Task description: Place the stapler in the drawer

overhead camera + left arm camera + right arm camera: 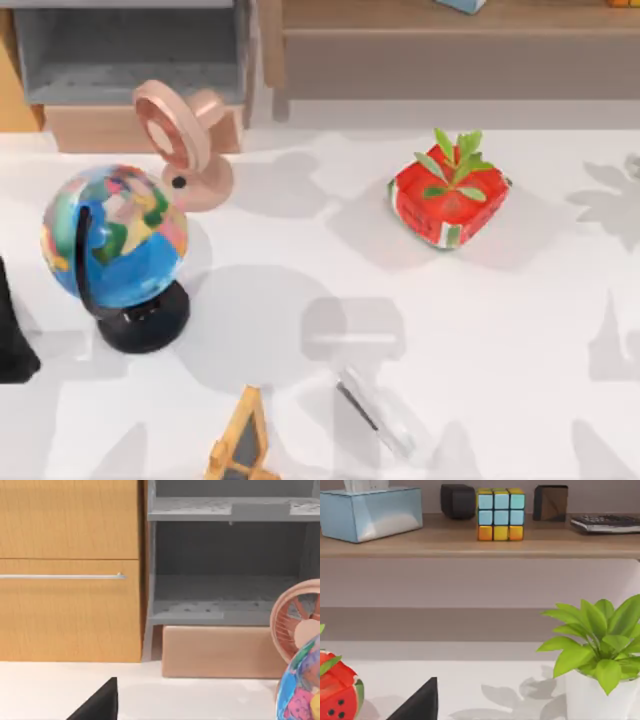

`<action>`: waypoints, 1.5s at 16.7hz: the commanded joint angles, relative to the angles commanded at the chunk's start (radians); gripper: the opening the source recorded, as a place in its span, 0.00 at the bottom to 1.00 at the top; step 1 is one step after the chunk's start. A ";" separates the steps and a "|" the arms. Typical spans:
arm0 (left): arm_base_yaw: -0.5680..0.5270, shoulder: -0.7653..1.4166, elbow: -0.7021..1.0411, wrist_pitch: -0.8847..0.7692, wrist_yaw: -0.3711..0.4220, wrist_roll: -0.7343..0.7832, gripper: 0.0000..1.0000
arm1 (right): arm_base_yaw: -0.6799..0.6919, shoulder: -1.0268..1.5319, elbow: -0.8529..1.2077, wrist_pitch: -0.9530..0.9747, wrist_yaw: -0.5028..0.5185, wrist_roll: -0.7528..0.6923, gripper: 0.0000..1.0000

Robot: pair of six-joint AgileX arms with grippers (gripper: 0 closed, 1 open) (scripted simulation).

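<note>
The stapler (375,410), slim, glossy and whitish-grey with a dark strip, lies on the white table near the front edge, right of centre. The drawer (140,125) is at the back left, shut, its tan front panel (220,652) below an open grey shelf. My left arm (12,335) shows as a dark shape at the table's left edge, far from the stapler. A black piece of my left gripper (97,707) faces the drawer. A black piece of my right gripper (420,705) hangs over the table's right side.
A pink fan (180,140) stands right before the drawer front, with a globe (115,240) in front of it. A yellow-framed wedge (240,440) lies left of the stapler. A watermelon-patterned box (450,195) sits at mid right. The brown shelf (470,542) carries small items, and a potted plant (600,650) stands below.
</note>
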 joint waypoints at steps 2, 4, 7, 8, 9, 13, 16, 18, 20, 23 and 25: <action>0.000 0.000 0.000 0.000 0.000 0.000 1.00 | 0.000 0.000 0.000 0.000 0.000 0.000 1.00; 0.002 0.030 0.012 0.013 0.009 0.020 1.00 | 0.000 0.000 0.000 0.000 0.000 0.000 1.00; 0.014 0.148 0.063 0.067 0.040 0.101 1.00 | 0.000 0.000 0.000 0.000 0.000 0.000 1.00; 0.022 0.205 0.088 0.094 0.054 0.141 1.00 | 0.000 0.000 0.000 0.000 0.000 0.000 1.00; 0.032 0.270 0.118 0.125 0.068 0.186 1.00 | 0.000 0.000 0.000 0.000 0.000 0.000 1.00; 0.085 0.591 0.269 0.285 0.137 0.410 1.00 | 0.000 0.000 0.000 0.000 0.000 0.000 1.00; 0.137 0.877 0.406 0.432 0.196 0.610 1.00 | 0.000 0.000 0.000 0.000 0.000 0.000 1.00; 0.174 1.077 0.505 0.537 0.238 0.751 1.00 | 0.000 0.000 0.000 0.000 0.000 0.000 1.00; 0.213 1.280 0.604 0.643 0.279 0.893 1.00 | 0.000 0.000 0.000 0.000 0.000 0.000 1.00; 0.270 1.573 0.750 0.799 0.338 1.098 1.00 | 0.000 0.000 0.000 0.000 0.000 0.000 1.00; 0.307 1.755 0.839 0.895 0.373 1.224 1.00 | 0.000 0.000 0.000 0.000 0.000 0.000 1.00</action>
